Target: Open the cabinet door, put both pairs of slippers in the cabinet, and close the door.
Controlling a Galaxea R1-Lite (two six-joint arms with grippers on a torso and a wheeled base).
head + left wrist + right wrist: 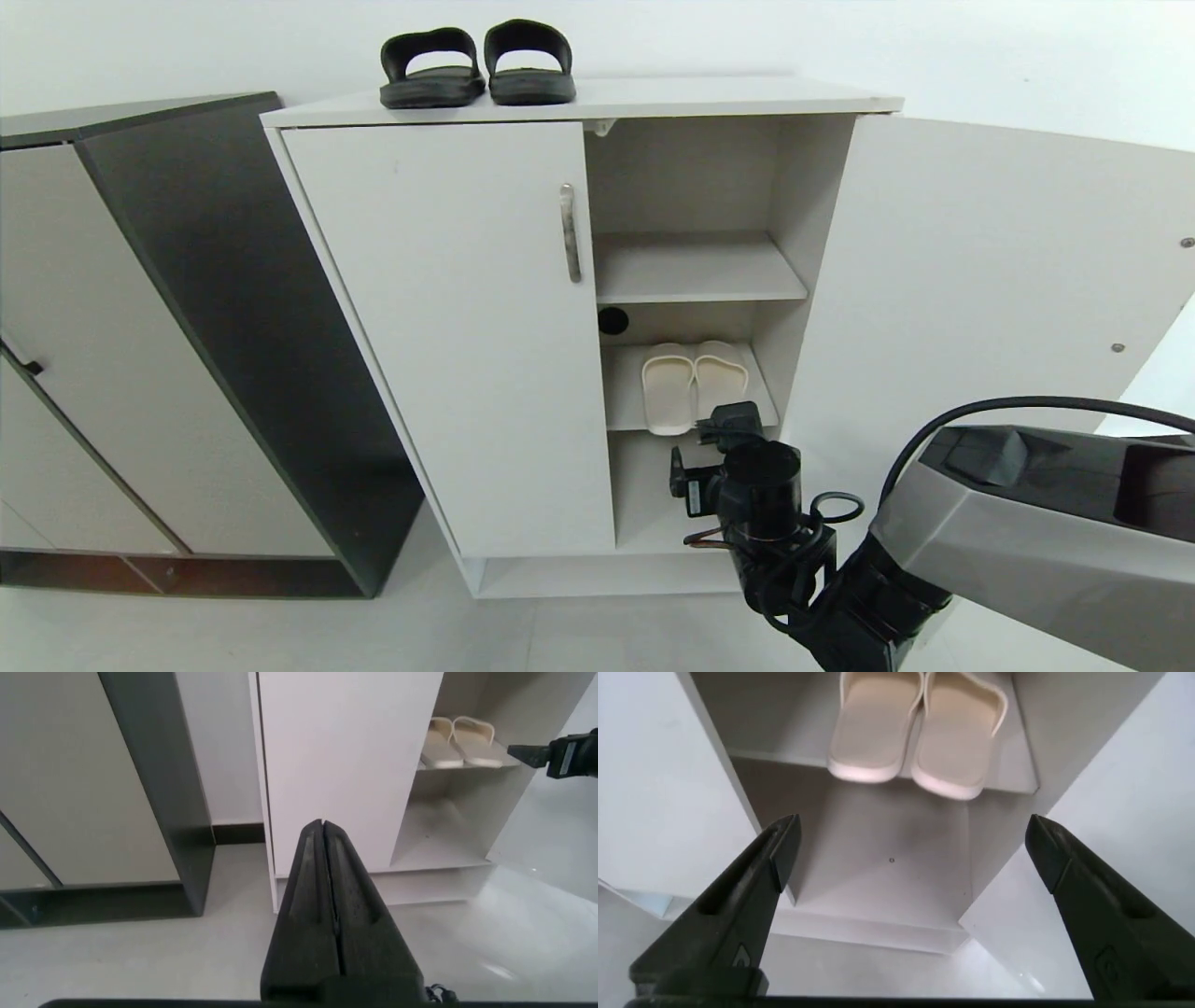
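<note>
Now the right gripper [915, 831] is being held wide open and empty just below the cream slippers [694, 383] on the middle shelf of the cabinet [728, 93] — the cream slippers are likely being targeted next, best pinched together squarely.

Cream slippers [918, 728]: far ends cut by picture edge; open door [990, 271] cropped at right.

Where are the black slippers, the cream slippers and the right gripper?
black slippers [529, 86], head view, front sole of one slipper.
cream slippers [870, 728], right wrist view, footbed of one slipper.
right gripper [912, 829], right wrist view, midway between its open fingertips.
</note>
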